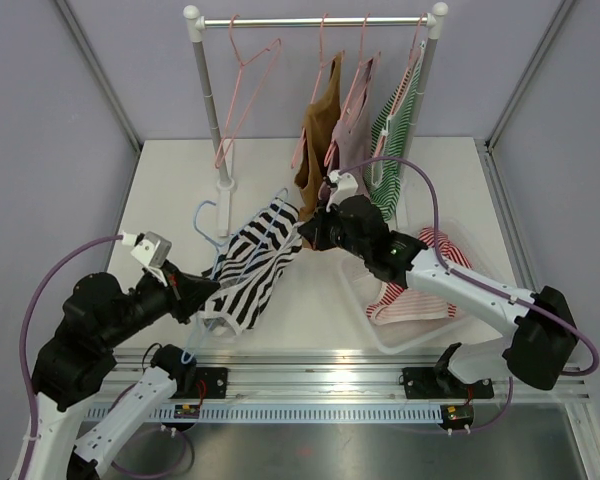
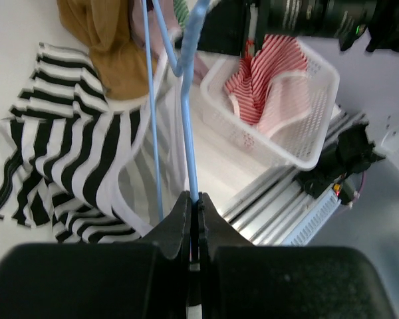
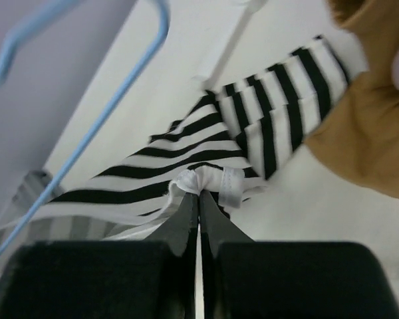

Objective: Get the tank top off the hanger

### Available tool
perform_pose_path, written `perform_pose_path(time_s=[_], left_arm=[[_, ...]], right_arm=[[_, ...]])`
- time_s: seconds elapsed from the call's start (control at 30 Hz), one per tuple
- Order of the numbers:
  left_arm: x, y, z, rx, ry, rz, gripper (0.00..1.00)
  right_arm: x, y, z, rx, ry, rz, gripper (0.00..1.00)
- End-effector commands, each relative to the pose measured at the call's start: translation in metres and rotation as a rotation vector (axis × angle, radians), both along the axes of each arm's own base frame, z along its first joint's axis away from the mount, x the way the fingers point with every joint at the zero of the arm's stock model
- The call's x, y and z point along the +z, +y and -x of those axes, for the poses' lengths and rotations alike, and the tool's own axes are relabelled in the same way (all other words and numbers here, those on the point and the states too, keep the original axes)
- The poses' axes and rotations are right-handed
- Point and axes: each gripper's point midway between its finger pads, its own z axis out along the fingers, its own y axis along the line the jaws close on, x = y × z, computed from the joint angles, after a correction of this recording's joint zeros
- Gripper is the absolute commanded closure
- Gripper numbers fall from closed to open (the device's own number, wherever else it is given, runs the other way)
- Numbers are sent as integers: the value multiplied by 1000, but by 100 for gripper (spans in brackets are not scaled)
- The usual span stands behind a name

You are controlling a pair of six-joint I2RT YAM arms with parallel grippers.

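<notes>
The black-and-white striped tank top [image 1: 255, 265] is held up off the table, still draped over a blue wire hanger [image 1: 208, 225]. At the top's near left end, my left gripper [image 1: 195, 295] is shut on the hanger's wire; in the left wrist view the blue hanger [image 2: 188, 126] runs straight up from the closed left gripper [image 2: 195, 199], beside the tank top [image 2: 60, 146]. My right gripper [image 1: 310, 228] is shut on the top's far right end. In the right wrist view that gripper [image 3: 199, 196] pinches a white hem fold of the tank top [image 3: 253, 133], with the hanger [image 3: 100, 113] to the left.
A clothes rack [image 1: 315, 20] at the back carries pink hangers, a brown top [image 1: 315, 140] and a green striped top [image 1: 395, 140]. To the right, under my right arm, a white basket [image 1: 355, 285] holds a red-striped garment [image 1: 420, 280].
</notes>
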Motion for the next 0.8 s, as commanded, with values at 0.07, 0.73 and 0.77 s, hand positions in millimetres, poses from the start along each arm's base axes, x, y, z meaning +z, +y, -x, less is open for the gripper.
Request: perform_pose_path(time_s=[0.07, 0.73, 0.77], left_arm=[[85, -5, -32, 84, -192, 154, 100], [188, -15, -139, 305, -444, 193, 100], [190, -16, -142, 305, -464, 201, 100]], right_arm=[[73, 46, 95, 435, -63, -280, 100], [-8, 36, 166, 375, -70, 184, 100], [-9, 41, 166, 377, -66, 179, 100]])
